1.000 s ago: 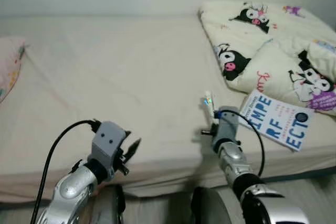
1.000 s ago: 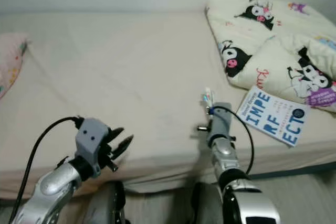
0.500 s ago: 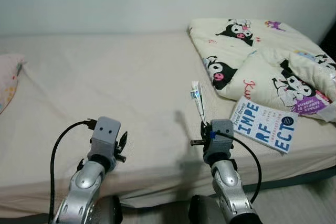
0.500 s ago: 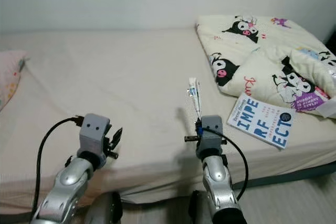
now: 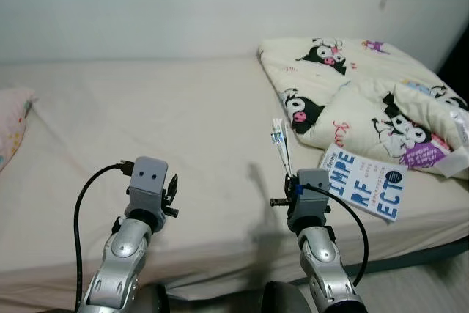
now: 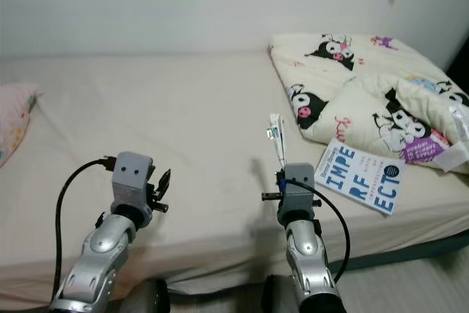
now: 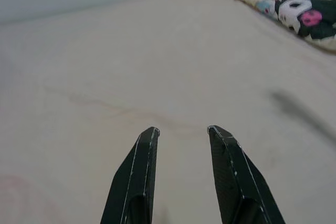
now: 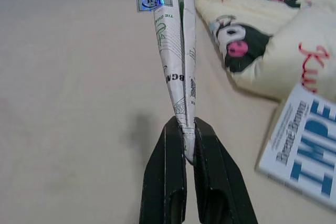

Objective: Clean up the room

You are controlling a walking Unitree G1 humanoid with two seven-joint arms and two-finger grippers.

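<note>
My right gripper (image 8: 188,150) is shut on a folded paper note (image 8: 174,56) with green print and a shiny sticker, held pointing forward above the bed's front part; the same folded paper note (image 5: 280,146) shows above the right gripper (image 5: 292,176) in the left eye view. A white book with blue letters (image 5: 363,191) lies on the bed just to its right. My left gripper (image 7: 181,130) is open with nothing between its fingers, hovering over the bare sheet; the left gripper (image 5: 174,188) is near the bed's front edge.
A beige bed (image 5: 146,122) spans the view, against a white wall. A cream quilt with cartoon prints (image 5: 366,93) is heaped at the right. A pink pillow (image 5: 11,126) sits at the left edge. Floor (image 6: 440,284) lies at the lower right.
The camera has risen and tilted up, so the wall is in view. Both arms lifted; the right gripper raised the folded paper, now pointing forward. The left gripper turned to point forward.
</note>
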